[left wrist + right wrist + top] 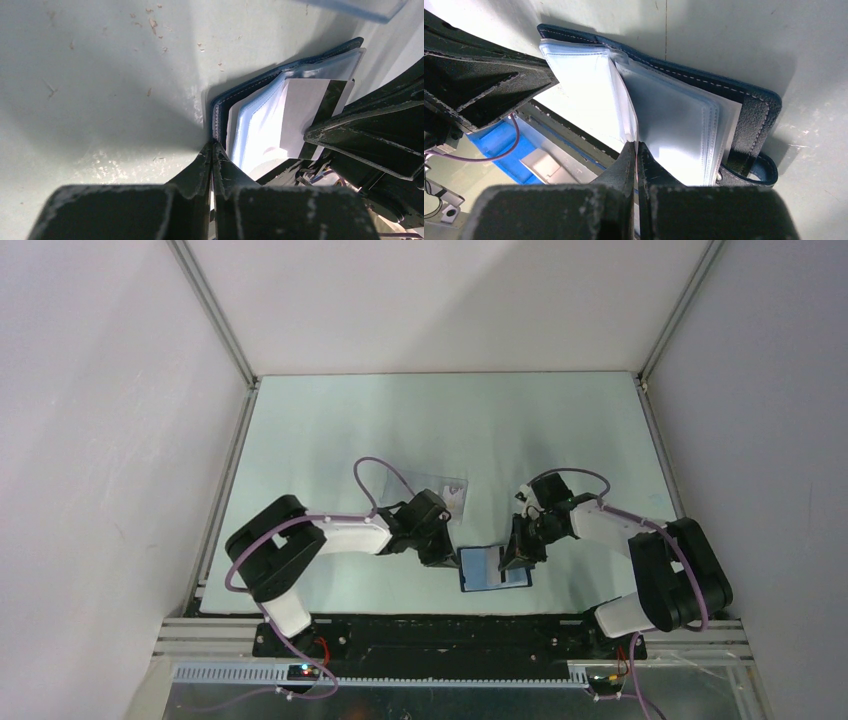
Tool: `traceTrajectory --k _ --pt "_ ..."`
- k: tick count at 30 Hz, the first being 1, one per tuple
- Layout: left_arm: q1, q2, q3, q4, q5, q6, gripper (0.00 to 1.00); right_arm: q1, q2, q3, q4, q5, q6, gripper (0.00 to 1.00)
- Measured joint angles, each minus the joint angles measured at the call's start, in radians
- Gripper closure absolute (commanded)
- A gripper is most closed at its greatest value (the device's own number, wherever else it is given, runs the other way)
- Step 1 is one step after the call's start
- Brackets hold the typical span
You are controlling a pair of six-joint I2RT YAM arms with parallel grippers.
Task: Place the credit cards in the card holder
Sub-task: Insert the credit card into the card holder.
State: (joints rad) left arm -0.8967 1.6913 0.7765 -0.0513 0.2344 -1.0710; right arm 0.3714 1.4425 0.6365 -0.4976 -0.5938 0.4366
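Left hand [212, 146] pinches card holder [756, 115] edge; right hand [636, 146] clenches a half-hidden credit card [305, 111].

credit cards [452, 490] too sm. to count, card holder [494, 568] partly hidden

Betw both claws, card holder [493, 570]: dark navy cover w/ pale stitching, light-blue clear sleeves inside. At right gripper [636, 150] tips, card [300, 110]: white w/ dark band. Both it & left gripper [212, 150]: black, scuffed w/ pale specks. Beyond left tips, table [100, 75]: pale mint, brown flecks. Just past left claw, plastic tray [452, 490]: pale, see-thru, one purplish mark. Arm cables [380, 465]: purple.
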Motion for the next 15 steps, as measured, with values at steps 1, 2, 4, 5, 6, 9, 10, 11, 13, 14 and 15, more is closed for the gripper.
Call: traceTrajectory --k 1,2,4,5,6,9,10,11,13,14,15 --pt "0.0 0.003 0.003 -0.003 0.0 0.001 0.94 0.0 0.0 0.0 -0.002 0.002 0.0 1.0" --pt "0.0 0.005 0.006 -0.004 0.001 0.002 0.94 0.0 0.0 0.0 -0.003 0.002 0.0 1.0" --pt "0.0 0.007 0.01 -0.007 0.001 0.007 0.94 0.0 0.0 0.0 -0.003 0.002 -0.001 1.0" --pt "0.0 0.009 0.012 -0.01 0.002 0.008 0.94 0.0 0.0 0.0 -0.003 0.001 -0.001 1.0" --pt "0.0 0.01 0.014 -0.012 0.003 0.009 0.94 0.0 0.0 0.0 -0.003 -0.002 -0.002 1.0" --pt "0.002 0.014 0.02 -0.017 0.006 0.016 0.94 0.0 0.003 0.0 -0.002 -0.018 -0.007 1.0" --pt "0.003 0.016 0.023 -0.019 0.008 0.018 0.94 0.0 0.005 0.0 0.0 -0.025 -0.01 1.0" --pt "0.003 0.018 0.026 -0.019 0.009 0.022 0.95 0.0 0.007 0.0 0.001 -0.033 -0.012 1.0" --pt "0.006 0.023 0.032 -0.022 0.013 0.028 0.95 0.0 0.01 0.0 0.003 -0.046 -0.014 1.0" --pt "0.008 0.026 0.035 -0.023 0.014 0.033 0.95 0.0 0.011 0.0 0.003 -0.053 -0.016 1.0" --pt "0.01 0.029 0.039 -0.022 0.016 0.034 0.95 0.0 0.013 0.0 0.004 -0.06 -0.019 1.0"
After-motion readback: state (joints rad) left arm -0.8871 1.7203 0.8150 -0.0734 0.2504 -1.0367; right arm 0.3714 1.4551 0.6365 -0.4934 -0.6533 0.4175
